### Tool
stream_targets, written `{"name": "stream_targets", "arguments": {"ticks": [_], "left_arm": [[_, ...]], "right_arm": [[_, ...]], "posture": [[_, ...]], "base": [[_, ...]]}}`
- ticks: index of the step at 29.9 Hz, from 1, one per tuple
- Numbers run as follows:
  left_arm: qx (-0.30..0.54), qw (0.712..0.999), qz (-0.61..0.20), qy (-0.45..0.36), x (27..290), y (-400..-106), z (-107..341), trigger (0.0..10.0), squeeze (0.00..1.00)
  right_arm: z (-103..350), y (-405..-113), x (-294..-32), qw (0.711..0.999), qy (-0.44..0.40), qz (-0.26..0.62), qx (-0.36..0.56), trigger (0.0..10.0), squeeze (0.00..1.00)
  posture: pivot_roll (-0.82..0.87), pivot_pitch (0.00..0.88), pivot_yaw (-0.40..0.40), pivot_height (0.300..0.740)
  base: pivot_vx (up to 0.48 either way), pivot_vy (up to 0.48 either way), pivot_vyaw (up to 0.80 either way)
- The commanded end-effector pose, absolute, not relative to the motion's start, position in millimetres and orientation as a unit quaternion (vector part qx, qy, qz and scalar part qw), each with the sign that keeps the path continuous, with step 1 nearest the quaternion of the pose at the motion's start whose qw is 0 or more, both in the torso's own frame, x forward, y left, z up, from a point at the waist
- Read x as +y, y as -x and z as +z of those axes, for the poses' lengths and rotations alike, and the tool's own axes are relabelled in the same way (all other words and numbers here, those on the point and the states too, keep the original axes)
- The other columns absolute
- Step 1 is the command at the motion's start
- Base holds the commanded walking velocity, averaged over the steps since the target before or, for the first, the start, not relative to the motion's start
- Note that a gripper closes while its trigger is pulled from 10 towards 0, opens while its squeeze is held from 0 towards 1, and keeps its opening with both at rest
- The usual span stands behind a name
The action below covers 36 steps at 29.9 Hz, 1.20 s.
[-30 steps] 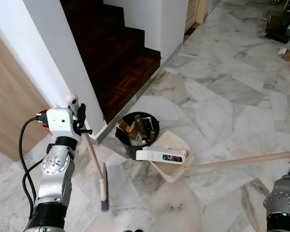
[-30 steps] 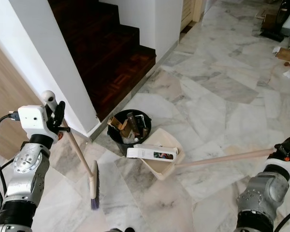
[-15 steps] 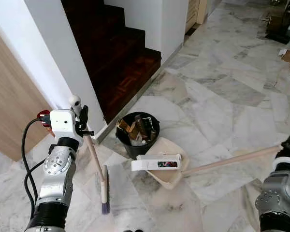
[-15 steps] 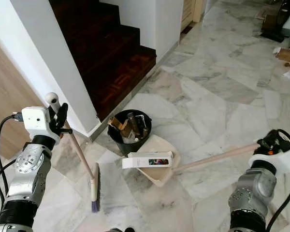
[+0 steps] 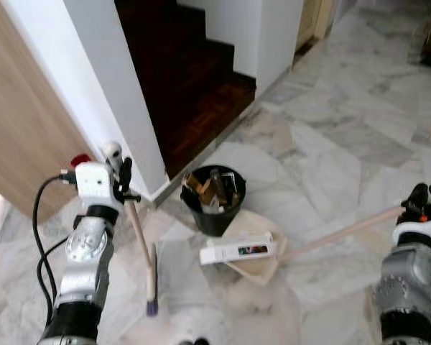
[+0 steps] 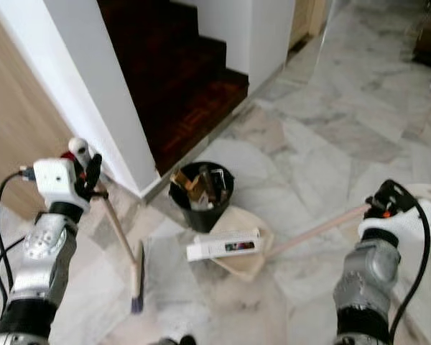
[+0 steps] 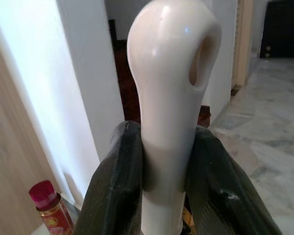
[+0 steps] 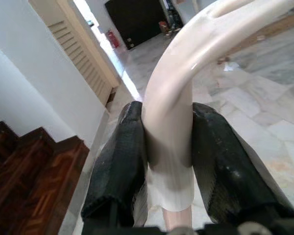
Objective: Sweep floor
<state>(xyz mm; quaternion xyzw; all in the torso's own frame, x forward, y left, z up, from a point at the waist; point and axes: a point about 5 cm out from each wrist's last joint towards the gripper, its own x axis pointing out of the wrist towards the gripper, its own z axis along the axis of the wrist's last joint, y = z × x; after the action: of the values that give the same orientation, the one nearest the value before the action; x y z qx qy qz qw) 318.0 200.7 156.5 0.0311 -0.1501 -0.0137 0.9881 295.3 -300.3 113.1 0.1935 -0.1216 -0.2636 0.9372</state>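
Note:
My left gripper [image 5: 120,176] is shut on the top of a cream broom handle [image 7: 169,98]; the broom [image 5: 145,251] slants down to its bristle head [image 5: 152,296] on the marble floor. My right gripper [image 6: 383,209] is shut on the long cream handle [image 8: 169,127] of a dustpan [image 5: 253,246], which rests on the floor just in front of a black bin [image 5: 215,201]. A white rectangular box [image 5: 237,251] lies across the dustpan's front. The bin holds cardboard and other rubbish.
A white wall corner [image 5: 122,108] and a dark wooden staircase [image 5: 201,79] stand behind the bin. A wooden panel [image 5: 21,144] is on the left, with a small red-capped bottle [image 7: 49,208] at its foot. Open marble floor [image 5: 345,144] spreads to the right.
The camera has shifted, and the picture is slightly blurred. My right gripper has risen with the dustpan handle, tilting it steeper. The broom and left arm hold about the same pose.

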Motion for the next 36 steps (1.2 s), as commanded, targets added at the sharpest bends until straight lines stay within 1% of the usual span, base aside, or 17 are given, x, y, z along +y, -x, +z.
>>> {"name": "stream_targets", "arguments": {"ticks": [1,4,10,13,27,34,35,36], "left_arm": [[-0.174,0.984,-0.011,-0.045,204,-317,165,10.0,0.00],[-0.173,0.984,-0.014,-0.049,204,-318,165,10.0,0.00],[-0.173,0.984,-0.014,-0.050,203,-318,166,10.0,0.00],[-0.173,0.984,-0.014,-0.049,203,-318,166,10.0,0.00],[-0.176,0.983,-0.004,-0.043,206,-317,167,10.0,0.00],[-0.176,0.983,-0.004,-0.042,206,-316,166,10.0,0.00],[-0.176,0.984,-0.004,-0.042,206,-316,166,10.0,0.00],[-0.175,0.984,-0.005,-0.042,206,-316,165,10.0,0.00]], "right_arm": [[128,-303,-292,0.934,-0.213,-0.243,-0.153,10.0,0.00],[128,-305,-289,0.935,-0.215,-0.238,-0.153,10.0,0.00],[130,-308,-286,0.936,-0.213,-0.235,-0.153,10.0,0.00],[130,-309,-285,0.936,-0.215,-0.233,-0.152,10.0,0.00],[135,-321,-270,0.941,-0.227,-0.205,-0.144,10.0,0.00],[135,-318,-281,0.939,-0.227,-0.211,-0.146,10.0,0.00],[134,-317,-284,0.941,-0.224,-0.211,-0.142,10.0,0.00],[131,-312,-296,0.941,-0.208,-0.232,-0.134,10.0,0.00]], "posture": [[0.05,0.049,0.068,0.740],[0.05,0.046,0.068,0.740],[0.05,0.044,0.069,0.740],[0.05,0.058,0.070,0.740],[0.05,0.067,0.061,0.740],[0.05,0.050,0.056,0.740],[0.05,0.046,0.056,0.740],[0.05,0.037,0.052,0.740]], "base": [[0.000,0.000,0.00],[0.000,-0.084,0.00],[0.000,-0.400,0.00],[0.000,-0.346,0.00],[0.000,0.000,0.00],[0.000,0.000,0.00],[0.000,0.000,0.00],[0.000,0.000,0.00]]}}
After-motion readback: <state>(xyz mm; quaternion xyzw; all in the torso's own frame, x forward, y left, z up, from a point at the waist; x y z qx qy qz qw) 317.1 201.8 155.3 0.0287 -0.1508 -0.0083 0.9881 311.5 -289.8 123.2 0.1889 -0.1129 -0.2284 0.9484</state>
